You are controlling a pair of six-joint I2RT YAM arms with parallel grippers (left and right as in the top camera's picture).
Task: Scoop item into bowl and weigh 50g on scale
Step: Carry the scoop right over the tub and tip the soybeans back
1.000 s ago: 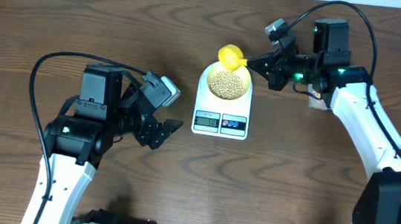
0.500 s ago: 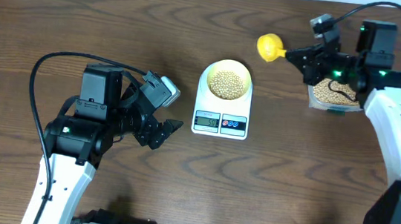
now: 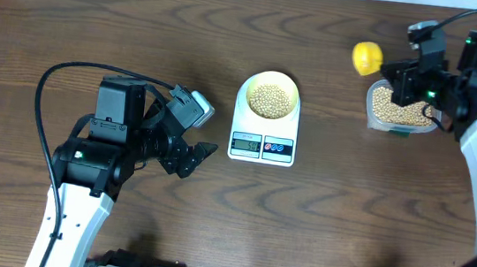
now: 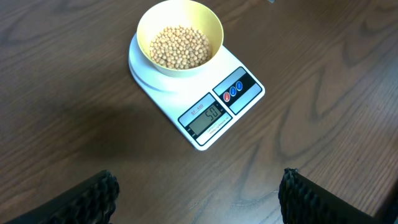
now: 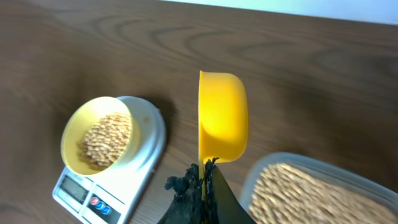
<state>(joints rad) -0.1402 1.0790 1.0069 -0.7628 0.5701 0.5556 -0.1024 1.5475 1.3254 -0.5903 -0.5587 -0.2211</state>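
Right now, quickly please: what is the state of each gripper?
Left gripper: open, holding nothing.
Right gripper: closed on the handle of the yellow scoop.

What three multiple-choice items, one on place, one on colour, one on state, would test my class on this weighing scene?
1. Where does the bowl stand? A on a tray; B on the scale; C on a plate.
2. What colour is the scoop? A yellow; B red; C white.
3. How is the left gripper? A shut on a spoon; B shut on the bowl; C open, empty.
Answers: 1 B, it sits on the white platform; 2 A, bright yellow in the right wrist view; 3 C, its fingers stand wide apart with nothing between.
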